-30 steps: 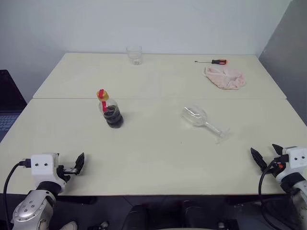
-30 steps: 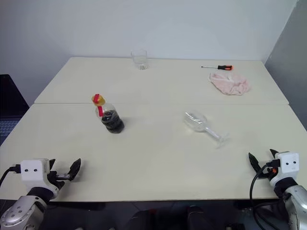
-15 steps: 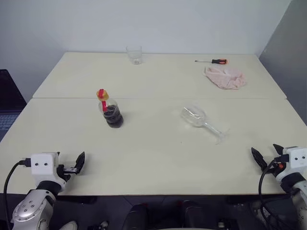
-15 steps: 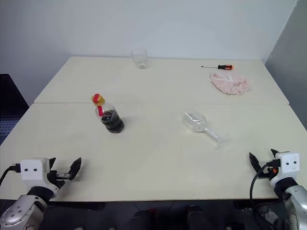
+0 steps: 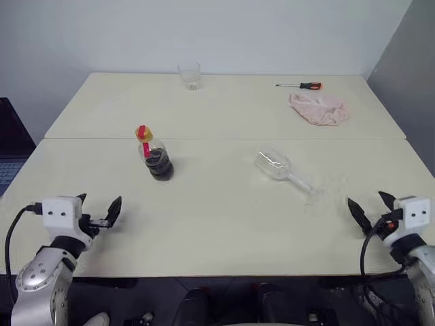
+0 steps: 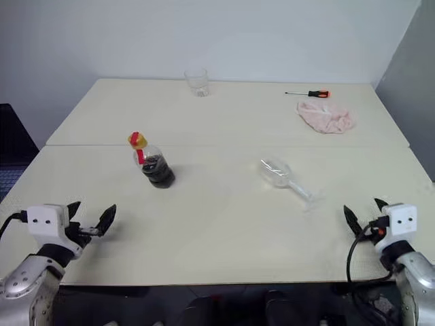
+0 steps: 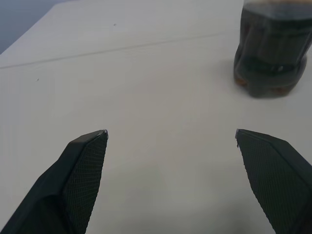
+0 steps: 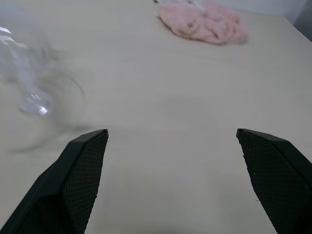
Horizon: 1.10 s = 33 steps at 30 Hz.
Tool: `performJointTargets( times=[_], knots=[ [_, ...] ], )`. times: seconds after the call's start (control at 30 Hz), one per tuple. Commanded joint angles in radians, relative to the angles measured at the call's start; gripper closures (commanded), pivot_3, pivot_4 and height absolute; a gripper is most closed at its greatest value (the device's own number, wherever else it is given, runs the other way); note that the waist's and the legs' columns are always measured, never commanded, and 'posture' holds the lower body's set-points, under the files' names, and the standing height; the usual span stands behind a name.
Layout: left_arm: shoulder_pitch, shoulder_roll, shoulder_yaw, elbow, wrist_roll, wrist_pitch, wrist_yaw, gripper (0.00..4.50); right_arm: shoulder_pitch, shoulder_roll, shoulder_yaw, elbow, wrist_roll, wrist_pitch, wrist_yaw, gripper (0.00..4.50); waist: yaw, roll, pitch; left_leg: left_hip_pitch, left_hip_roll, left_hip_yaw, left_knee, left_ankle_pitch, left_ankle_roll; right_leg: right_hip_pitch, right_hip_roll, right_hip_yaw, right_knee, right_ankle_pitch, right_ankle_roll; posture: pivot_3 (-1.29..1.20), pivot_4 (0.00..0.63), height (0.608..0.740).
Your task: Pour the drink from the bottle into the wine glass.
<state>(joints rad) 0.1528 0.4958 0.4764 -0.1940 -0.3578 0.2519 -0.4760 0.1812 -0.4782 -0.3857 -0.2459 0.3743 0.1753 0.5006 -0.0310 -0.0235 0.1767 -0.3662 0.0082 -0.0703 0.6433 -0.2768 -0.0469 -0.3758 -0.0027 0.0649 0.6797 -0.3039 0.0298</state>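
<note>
While the bottle stands capped and upright on the table and the wine glass lies on its side to its right, nothing of the pour is done, as seen from the left eye. I judge that the glass must first be stood up, the cap taken off and the drink tipped in. This view places the left gripper near the front edge, well apart from the bottle, fingers spread wide and empty; the right gripper sits near the glass's foot, equally wide and empty. A tumbler, a screwdriver and a pink cloth lie far back.

From the left wrist, the bottle's dark lower half appears ahead of the spread fingers, which the head camera cannot detail.

From the right wrist, the glass's foot and stem look blurred, with the cloth beyond.
</note>
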Motion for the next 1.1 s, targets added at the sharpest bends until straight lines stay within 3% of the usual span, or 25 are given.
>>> performJointTargets(
  times=[0.03, 0.4, 0.67, 1.1],
  knots=[
    [-0.04, 0.023, -0.008, -0.013, -0.077, 0.018, -0.073, 0.04, -0.029, -0.002, 0.002, -0.071, 0.03, 0.041, -0.016, 0.0, 0.0, 0.0, 0.0, 0.0, 0.0, 0.0, 0.0, 0.0, 0.0, 0.0, 0.0, 0.0, 0.0, 0.0, 0.0, 0.0, 0.15, 0.74],
    [-0.133, 0.038, -0.083, 0.039, -0.089, 0.005, -0.162, 0.04, -0.045, -0.017, 0.053, -0.24, 0.125, 0.174, 0.01, 0.0, 0.0, 0.0, 0.001, -0.001, 0.0, 0.0, 0.0, 0.0, 0.0, -0.001, 0.0, 0.0, -0.001, 0.0, 0.0, 0.0, 0.15, 0.74],
    [-0.179, 0.055, -0.112, 0.085, -0.077, -0.014, -0.199, 0.04, -0.026, -0.071, 0.081, -0.363, 0.307, 0.293, 0.119, 0.0, 0.0, -0.001, 0.001, -0.001, 0.0, -0.001, 0.0, 0.0, 0.0, -0.001, 0.0, -0.001, -0.001, 0.0, 0.0, 0.0, 0.15, 0.74],
    [-0.235, 0.063, -0.177, 0.14, -0.008, -0.068, -0.193, 0.04, -0.093, -0.127, 0.174, -0.421, 0.37, 0.326, 0.191, 0.0, 0.001, -0.003, 0.002, -0.002, 0.0, -0.002, 0.0, 0.0, 0.0, -0.001, 0.0, -0.002, -0.001, 0.0, 0.0, 0.0, 0.15, 0.74]
  ],
)
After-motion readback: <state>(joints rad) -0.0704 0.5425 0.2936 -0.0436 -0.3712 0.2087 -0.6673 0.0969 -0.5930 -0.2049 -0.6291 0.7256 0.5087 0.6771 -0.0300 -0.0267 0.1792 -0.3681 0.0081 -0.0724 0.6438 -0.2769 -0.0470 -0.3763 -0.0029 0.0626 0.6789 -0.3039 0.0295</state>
